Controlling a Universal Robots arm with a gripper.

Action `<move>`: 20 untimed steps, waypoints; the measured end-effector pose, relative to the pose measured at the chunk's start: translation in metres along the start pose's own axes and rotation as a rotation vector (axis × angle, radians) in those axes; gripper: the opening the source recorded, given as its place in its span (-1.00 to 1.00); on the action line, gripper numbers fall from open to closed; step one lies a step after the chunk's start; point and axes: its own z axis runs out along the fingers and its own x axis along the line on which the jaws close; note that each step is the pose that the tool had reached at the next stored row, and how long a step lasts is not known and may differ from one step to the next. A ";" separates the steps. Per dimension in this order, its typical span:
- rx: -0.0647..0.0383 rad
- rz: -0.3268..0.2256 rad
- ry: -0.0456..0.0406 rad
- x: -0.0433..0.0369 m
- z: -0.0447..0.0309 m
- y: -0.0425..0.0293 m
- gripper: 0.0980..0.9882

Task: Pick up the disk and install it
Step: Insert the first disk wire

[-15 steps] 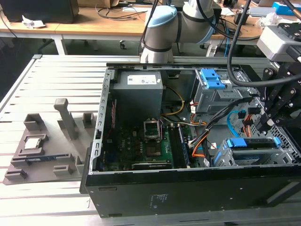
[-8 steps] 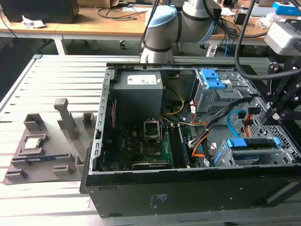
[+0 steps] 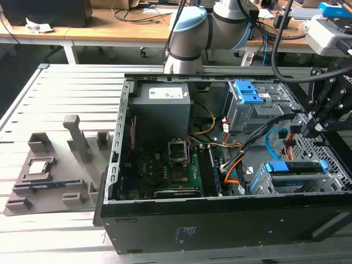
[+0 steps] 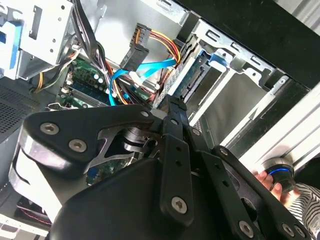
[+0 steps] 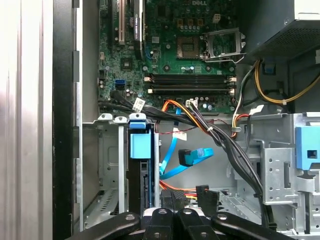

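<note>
The disk (image 3: 294, 168) sits edge-up in the drive cage (image 3: 297, 184) at about four o'clock in the open computer case (image 3: 220, 220) in the exterior view, its blue rails showing along the top; in the first wrist view the disk (image 5: 140, 165) stands in the cage slot with its blue rail tab (image 5: 140, 145) uppermost. The gripper (image 3: 311, 129) hangs just above and behind the cage, at roughly three o'clock of the case, among the loose cables (image 3: 258, 146). Its fingers are together. The drive looks rigid, fairly dense and smooth-sided, likely slippery on bare metal and sensitive to knocks; the plastic rails or long edges seem the safest hold, keeping off the label face.
</note>
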 end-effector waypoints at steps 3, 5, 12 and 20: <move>0.000 0.000 0.0038 -0.0081 0.0002 -0.0003 -0.98; 0.000 0.000 0.0071 -0.0155 0.0003 -0.0004 -0.98; 0.000 0.001 0.0130 -0.0328 0.0009 -0.0004 -0.98; 0.000 0.001 0.0141 -0.0328 0.0008 -0.0004 -0.98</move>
